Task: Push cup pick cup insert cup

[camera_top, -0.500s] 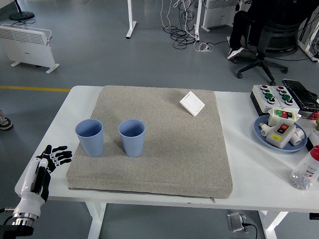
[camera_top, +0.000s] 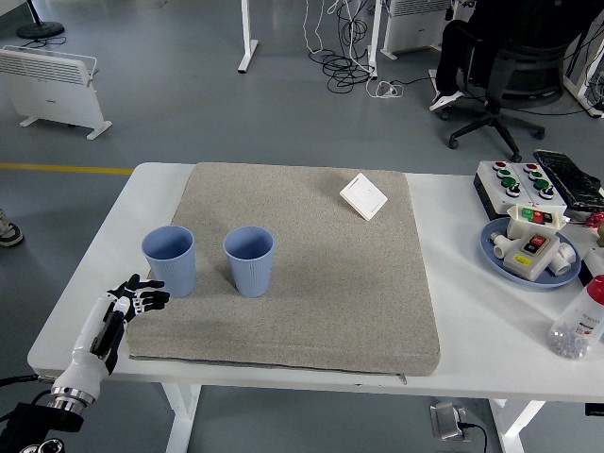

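Two blue ribbed cups stand upright on the grey mat. The left cup is near the mat's left edge and the right cup stands a short gap to its right. My left hand is at the mat's front left corner, just below and left of the left cup. Its fingers are spread, hold nothing, and are apart from the cup. My right hand is out of view.
A white switch plate lies at the mat's far right. At the table's right are a button box, a blue plate with switch parts, and a clear bottle. A person sits in a chair far back right.
My left hand has moved right and forward, from the table's left edge to the mat's corner beside the left cup. The cups have not moved.
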